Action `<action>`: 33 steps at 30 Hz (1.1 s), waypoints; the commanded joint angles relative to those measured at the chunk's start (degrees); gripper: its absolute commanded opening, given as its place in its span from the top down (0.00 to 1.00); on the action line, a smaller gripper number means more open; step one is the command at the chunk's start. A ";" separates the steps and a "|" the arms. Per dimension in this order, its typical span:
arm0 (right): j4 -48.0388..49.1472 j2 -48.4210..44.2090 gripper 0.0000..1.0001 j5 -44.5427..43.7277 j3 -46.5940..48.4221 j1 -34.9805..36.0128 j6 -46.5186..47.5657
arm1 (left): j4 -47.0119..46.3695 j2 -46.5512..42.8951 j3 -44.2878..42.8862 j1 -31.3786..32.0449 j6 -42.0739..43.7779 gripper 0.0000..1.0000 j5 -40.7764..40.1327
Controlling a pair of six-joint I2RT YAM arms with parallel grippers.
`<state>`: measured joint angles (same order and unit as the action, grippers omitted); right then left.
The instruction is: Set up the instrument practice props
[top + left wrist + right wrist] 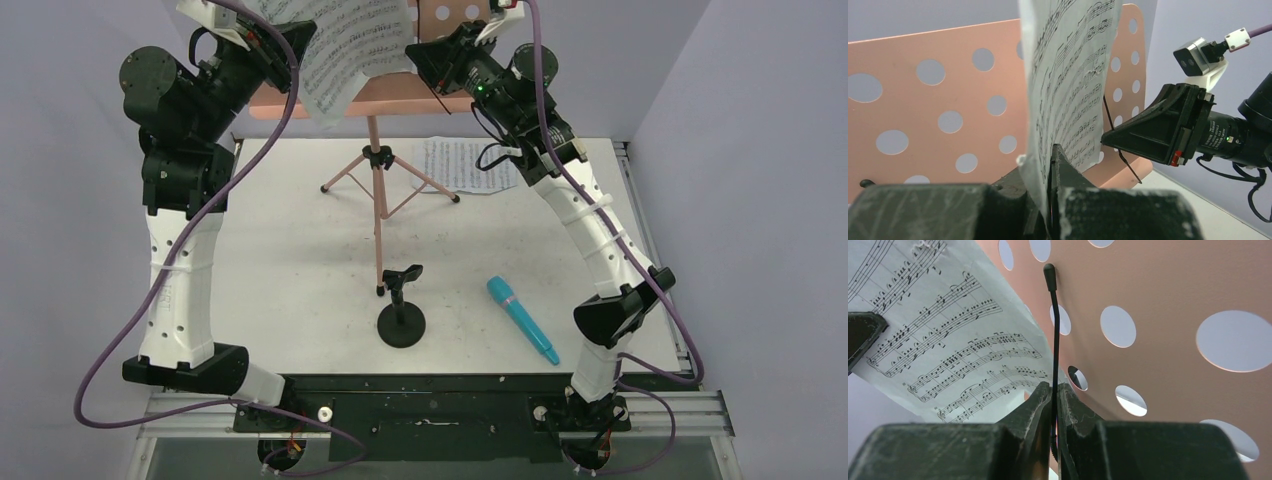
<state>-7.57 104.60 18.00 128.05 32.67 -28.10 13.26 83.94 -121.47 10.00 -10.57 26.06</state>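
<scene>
- The top of the pink music stand runs off the upper edge of the top view, so I cannot see all of its plate with the holes.
- The held page of sheet music is cut off there too, at the upper middle of that frame.
- In the left wrist view, the bottom edge of that page slips down between the fingers, and I cannot see it past there.
- The left gripper is squeezed tight on the page. The page stands up from the fingertips in the middle of the frame, in front of the pink plate.
- I cannot tell if the page touches the plate.
- The right gripper is squeezed tight on a thin black wire on the music stand. The wire goes straight up from the fingertips in the middle of the right wrist view. Its lower end sticks out past them.
- The second page lies flat on the table, right of the stand's legs in the top view.
- The teal microphone lies at the lower right.
- The black mic stand stands at the lower middle, near one pink leg.
- The microphone and the mic stand are both well apart from the grippers.
</scene>
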 commanded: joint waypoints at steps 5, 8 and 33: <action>6.91 -5.60 0.95 0.11 -4.39 -0.13 2.04 | 2.14 2.18 -5.60 -0.42 0.40 1.00 -3.49; 10.24 -6.84 0.95 1.21 -7.07 -0.08 2.66 | 2.08 2.82 -6.17 -0.40 0.29 1.00 -3.23; 23.56 -11.65 0.95 13.30 -15.72 0.00 7.77 | 1.10 4.56 -8.45 0.28 0.32 1.00 0.09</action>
<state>10.07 97.34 28.99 112.12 32.60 -21.21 16.16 88.58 -127.68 10.02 -9.98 24.58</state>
